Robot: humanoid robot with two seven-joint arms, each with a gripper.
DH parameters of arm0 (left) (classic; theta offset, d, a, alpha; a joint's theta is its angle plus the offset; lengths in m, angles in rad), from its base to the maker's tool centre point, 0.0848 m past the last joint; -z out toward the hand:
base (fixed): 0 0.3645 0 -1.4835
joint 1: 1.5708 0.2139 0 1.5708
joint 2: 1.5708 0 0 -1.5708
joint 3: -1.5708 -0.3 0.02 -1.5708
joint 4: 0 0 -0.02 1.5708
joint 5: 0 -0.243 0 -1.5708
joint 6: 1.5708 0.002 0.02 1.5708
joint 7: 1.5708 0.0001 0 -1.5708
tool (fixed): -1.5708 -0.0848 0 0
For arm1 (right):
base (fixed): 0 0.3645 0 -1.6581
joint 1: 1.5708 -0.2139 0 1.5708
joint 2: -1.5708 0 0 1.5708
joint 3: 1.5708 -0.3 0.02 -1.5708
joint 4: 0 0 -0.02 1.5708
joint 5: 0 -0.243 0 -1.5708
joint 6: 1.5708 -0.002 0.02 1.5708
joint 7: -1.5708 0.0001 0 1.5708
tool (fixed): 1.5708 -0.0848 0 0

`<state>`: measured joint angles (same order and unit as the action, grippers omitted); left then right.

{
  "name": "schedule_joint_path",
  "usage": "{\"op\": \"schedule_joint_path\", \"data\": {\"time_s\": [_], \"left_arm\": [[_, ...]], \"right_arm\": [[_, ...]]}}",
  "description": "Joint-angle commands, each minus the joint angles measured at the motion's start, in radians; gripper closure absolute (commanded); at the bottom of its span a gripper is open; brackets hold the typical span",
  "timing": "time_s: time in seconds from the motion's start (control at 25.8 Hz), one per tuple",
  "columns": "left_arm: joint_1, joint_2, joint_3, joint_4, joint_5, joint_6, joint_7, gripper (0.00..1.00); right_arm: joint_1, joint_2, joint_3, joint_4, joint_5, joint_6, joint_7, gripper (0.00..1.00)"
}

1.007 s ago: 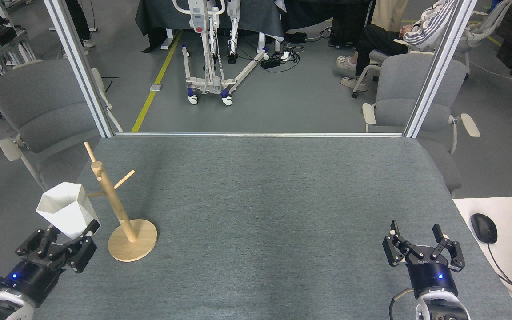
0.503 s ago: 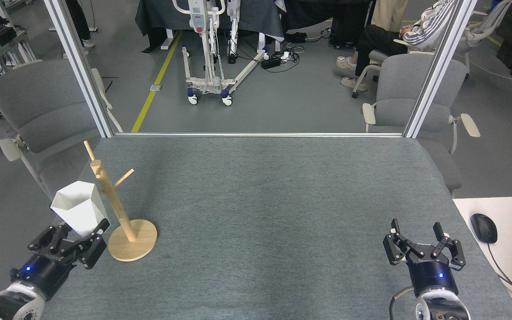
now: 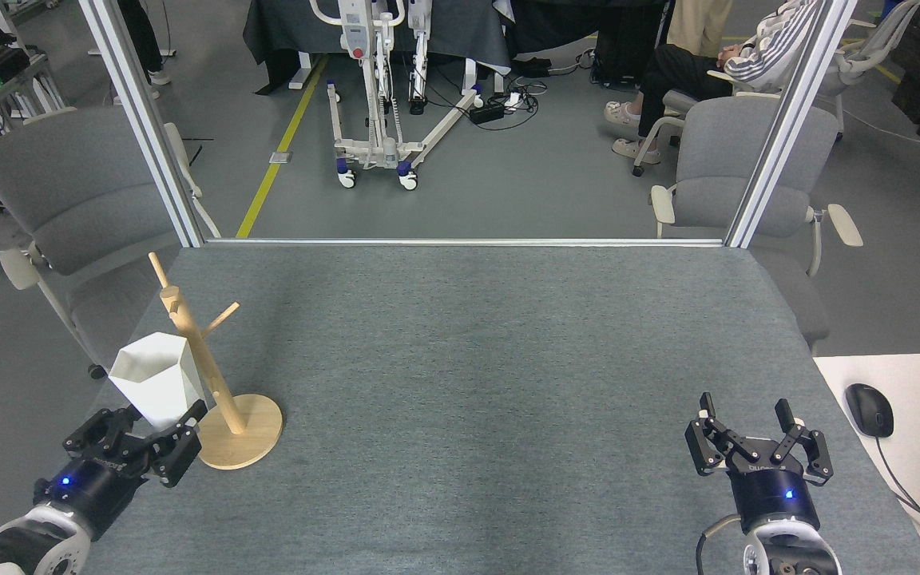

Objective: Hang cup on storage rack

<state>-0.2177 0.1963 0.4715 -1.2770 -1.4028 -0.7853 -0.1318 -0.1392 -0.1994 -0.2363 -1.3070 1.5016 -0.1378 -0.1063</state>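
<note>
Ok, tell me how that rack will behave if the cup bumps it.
The rack probably tips easily: its pole is tall and slim over a small round base, though it stands upright now. It seems light bare wood, so a nudge from the cup in the left pincer may slide it. The thin pegs could flex.

Each arm ends in a black tool: left tool (image 3: 140,435), right tool (image 3: 757,442). Both have jointed linkage fingers, a round black wrist with a small blue light, and a white-grey forearm shell behind.
</note>
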Motion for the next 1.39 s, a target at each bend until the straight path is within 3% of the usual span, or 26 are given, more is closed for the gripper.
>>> {"op": "schedule_joint_path", "data": {"time_s": [0.0,0.39,0.66,1.12,1.36], "left_arm": [[0.0,0.0,-0.001,0.007,-0.001,0.0,0.006,0.45],[-0.008,0.0,0.001,0.044,-0.001,0.0,0.008,0.1],[-0.009,0.0,0.001,0.079,-0.001,0.0,0.008,0.03],[-0.008,-0.003,0.001,0.153,-0.001,0.0,0.009,0.03],[-0.003,-0.037,-0.001,0.205,-0.001,0.0,0.009,0.03]], "right_arm": [[-0.002,0.001,-0.002,0.0,0.0,0.0,0.0,0.01],[-0.002,-0.003,-0.002,0.0,-0.001,0.0,0.0,0.01],[-0.002,-0.008,-0.002,0.0,-0.003,0.0,0.0,0.01],[-0.016,-0.011,-0.003,0.02,-0.003,-0.002,0.0,0.01],[-0.016,-0.011,-0.003,0.02,-0.003,-0.002,0.0,0.01]]}}
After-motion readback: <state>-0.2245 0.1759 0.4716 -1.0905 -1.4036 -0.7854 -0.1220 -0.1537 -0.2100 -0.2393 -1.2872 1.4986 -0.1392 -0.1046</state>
